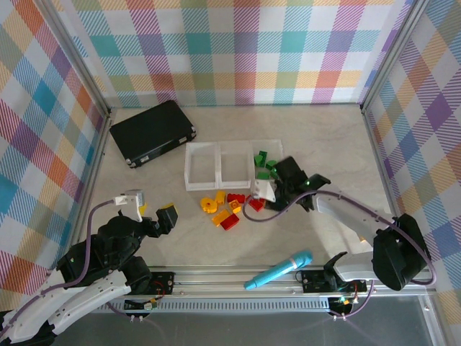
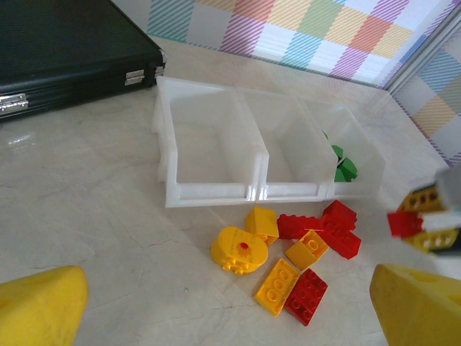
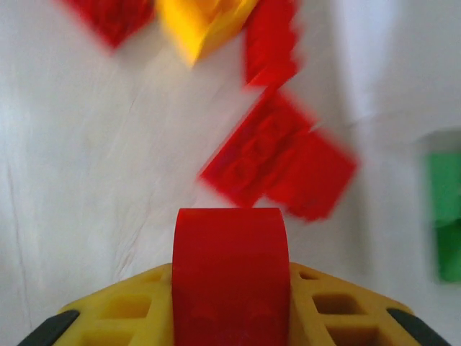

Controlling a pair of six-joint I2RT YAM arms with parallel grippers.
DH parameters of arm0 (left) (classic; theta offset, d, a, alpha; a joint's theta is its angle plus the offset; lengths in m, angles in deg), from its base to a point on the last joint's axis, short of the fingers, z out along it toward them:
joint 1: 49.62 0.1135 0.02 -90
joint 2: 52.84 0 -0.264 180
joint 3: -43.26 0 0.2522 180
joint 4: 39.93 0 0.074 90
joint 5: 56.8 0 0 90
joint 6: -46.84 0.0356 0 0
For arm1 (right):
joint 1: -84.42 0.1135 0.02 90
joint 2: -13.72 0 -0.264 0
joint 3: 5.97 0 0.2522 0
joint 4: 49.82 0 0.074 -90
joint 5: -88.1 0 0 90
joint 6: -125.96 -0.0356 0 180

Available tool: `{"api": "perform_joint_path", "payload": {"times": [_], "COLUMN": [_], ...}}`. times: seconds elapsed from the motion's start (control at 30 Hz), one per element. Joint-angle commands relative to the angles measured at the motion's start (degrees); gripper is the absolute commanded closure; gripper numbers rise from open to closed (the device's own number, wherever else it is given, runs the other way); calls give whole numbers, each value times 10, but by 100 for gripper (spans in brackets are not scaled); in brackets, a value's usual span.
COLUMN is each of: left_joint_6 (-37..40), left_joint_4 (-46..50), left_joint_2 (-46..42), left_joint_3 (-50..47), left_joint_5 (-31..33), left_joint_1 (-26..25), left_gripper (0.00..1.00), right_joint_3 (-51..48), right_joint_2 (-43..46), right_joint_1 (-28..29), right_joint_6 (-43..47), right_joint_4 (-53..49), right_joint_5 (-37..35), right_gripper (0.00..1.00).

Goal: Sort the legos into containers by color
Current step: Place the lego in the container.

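Legos (image 1: 223,209) are lying in a loose red and yellow pile on the table, just near of the trays (image 1: 219,166) in the top view. Green legos (image 1: 263,160) are sitting in the right tray, while the left and middle trays are looking empty. The right gripper (image 1: 265,191) is hanging at the pile's right end, by the right tray's near corner. The left gripper (image 1: 155,211) is hovering well left of the pile, probably to leave the other arm room. A black case (image 1: 153,131) is lying far left, and a teal toy (image 1: 277,270) is lying near the arm bases.

From the left wrist, the left gripper (image 2: 227,317) is showing its yellow fingertips (image 2: 36,306) wide apart with nothing between them, facing the legos (image 2: 288,252) and trays (image 2: 248,193). At the right edge the right gripper (image 2: 428,220) is carrying a red brick (image 2: 403,223).

From the right wrist, the right gripper (image 3: 230,295) is clamping the red brick (image 3: 230,259) between its yellow fingers (image 3: 122,313), over blurred red legos (image 3: 277,155). That brick is likely heading for an empty tray, since green is occupying the right one
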Motion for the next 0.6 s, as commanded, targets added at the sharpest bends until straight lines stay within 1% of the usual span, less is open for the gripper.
{"api": "perform_joint_path", "payload": {"times": [0.0, 0.1, 0.17, 0.27, 0.37, 0.47, 0.57], "left_joint_6": [-7, -11, -18, -26, -32, -34, -35], "left_joint_4": [-1, 1, 4, 10, 14, 11, 7], "left_joint_2": [7, 16, 20, 20, 20, 21, 25], "left_joint_3": [-2, 0, 1, 0, 0, 1, 1], "left_joint_5": [15, 13, 10, 10, 10, 10, 9], "left_joint_1": [-4, -4, -4, -4, -4, -4, -4], "left_gripper": [0, 0, 0, 0, 0, 0, 0], "right_joint_3": [114, 205, 254, 334, 396, 420, 403], "right_joint_2": [-15, -68, -105, -165, -221, -261, -278], "right_joint_1": [-2, -1, -1, -1, -2, -2, -2], "right_joint_6": [-146, -231, -294, -382, -477, -543, -578], "right_joint_4": [40, 25, 16, -32, -80, -106, -91], "right_joint_5": [47, 51, 33, 28, 28, 29, 31], "right_gripper": [90, 91, 92, 92, 90, 89, 88]}}
